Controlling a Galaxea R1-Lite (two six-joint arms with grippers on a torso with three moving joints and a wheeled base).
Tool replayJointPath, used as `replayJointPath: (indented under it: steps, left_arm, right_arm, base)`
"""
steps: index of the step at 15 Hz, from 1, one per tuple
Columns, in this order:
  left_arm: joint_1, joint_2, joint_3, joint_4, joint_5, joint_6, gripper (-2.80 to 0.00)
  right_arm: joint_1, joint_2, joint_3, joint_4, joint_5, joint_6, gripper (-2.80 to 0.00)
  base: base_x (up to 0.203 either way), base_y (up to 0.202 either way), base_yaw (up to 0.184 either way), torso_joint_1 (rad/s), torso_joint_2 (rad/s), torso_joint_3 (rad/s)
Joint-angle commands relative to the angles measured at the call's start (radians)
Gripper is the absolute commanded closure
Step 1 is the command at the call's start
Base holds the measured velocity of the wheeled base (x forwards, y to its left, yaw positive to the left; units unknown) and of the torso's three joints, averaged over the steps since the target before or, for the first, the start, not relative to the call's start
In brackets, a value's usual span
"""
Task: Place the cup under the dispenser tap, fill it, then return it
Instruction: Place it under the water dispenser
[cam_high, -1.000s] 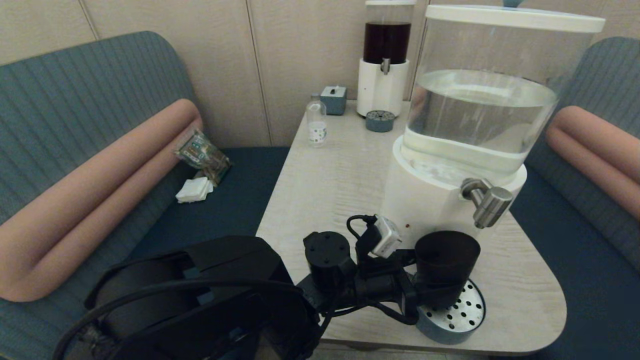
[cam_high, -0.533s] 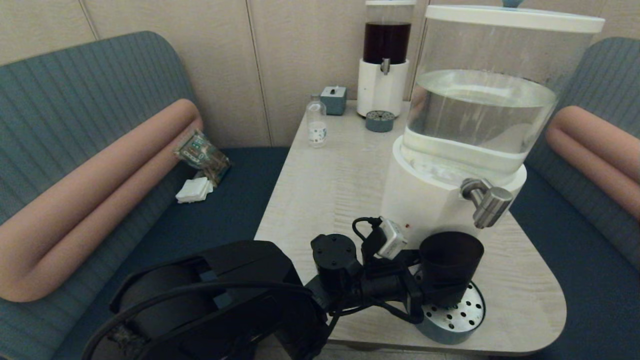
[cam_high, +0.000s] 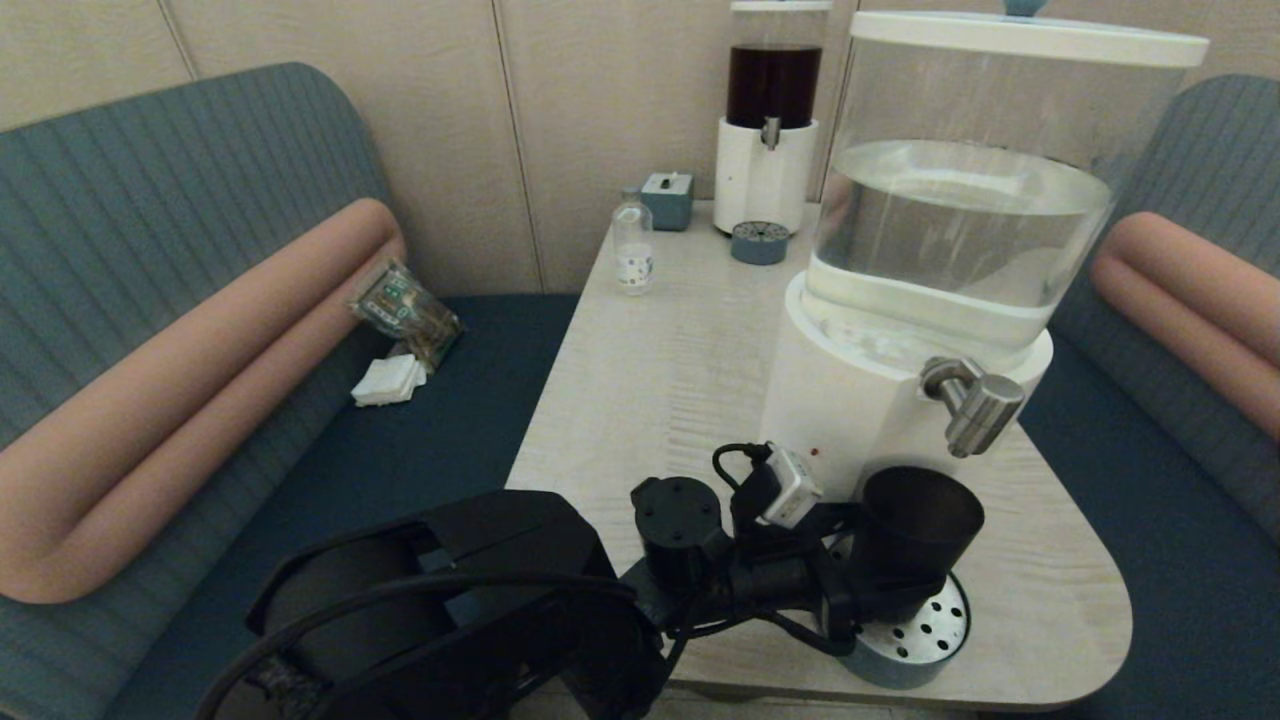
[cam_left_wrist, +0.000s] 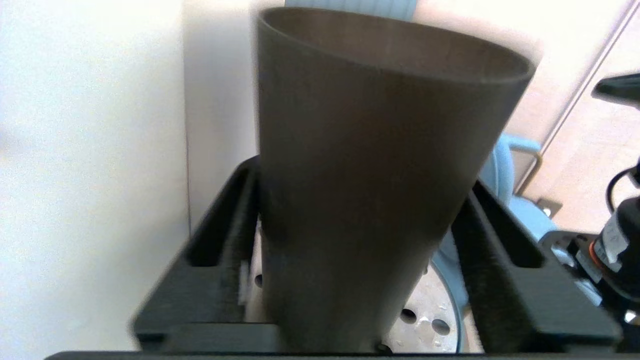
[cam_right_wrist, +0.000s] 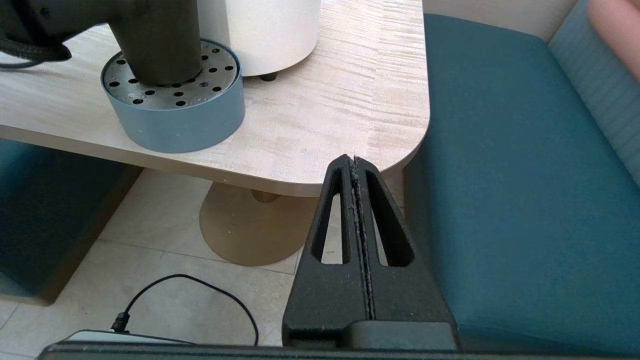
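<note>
Left gripper: fingers flanked the cup on both sides; whether they pressed it or stood just off it could not be told. Cup dark brown, tapered, handleless, upright on the perforated drip tray, interior showing no liquid. Dispenser tap brushed steel, above the cup and slightly toward the robot's right. Tray sat near the table front edge, bare tabletop to its right. Tank held clear water, partly full. Right gripper clenched, fingers together, below the table corner.
</note>
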Motion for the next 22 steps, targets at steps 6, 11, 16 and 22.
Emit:
replayJointPath:
  steps: [6, 11, 16, 22]
  left_arm:
    - [-0.002, -0.022, 0.017, -0.005, 0.009, -0.005, -2.8]
    - [0.0, -0.103, 0.124, -0.005, 0.009, -0.004, -2.8]
    - [0.001, -0.169, 0.224, -0.005, 0.015, -0.003, -2.8]
    - [0.012, -0.323, 0.453, -0.005, 0.041, -0.002, -2.8]
  right_arm:
    - [0.001, -0.003, 0.0, 0.0, 0.0, -0.001, 0.0]
    - [0.001, -0.003, 0.0, 0.0, 0.0, -0.001, 0.0]
    - [0.001, -0.003, 0.0, 0.0, 0.0, -0.001, 0.0]
    - [0.001, -0.003, 0.0, 0.0, 0.0, -0.001, 0.0]
  base:
    - [0.0, 0.0, 0.0, 0.0, 0.0, 0.0]
    - [0.0, 0.0, 0.0, 0.0, 0.0, 0.0]
    - [0.0, 0.0, 0.0, 0.0, 0.0, 0.0]
    - [0.0, 0.0, 0.0, 0.0, 0.0, 0.0]
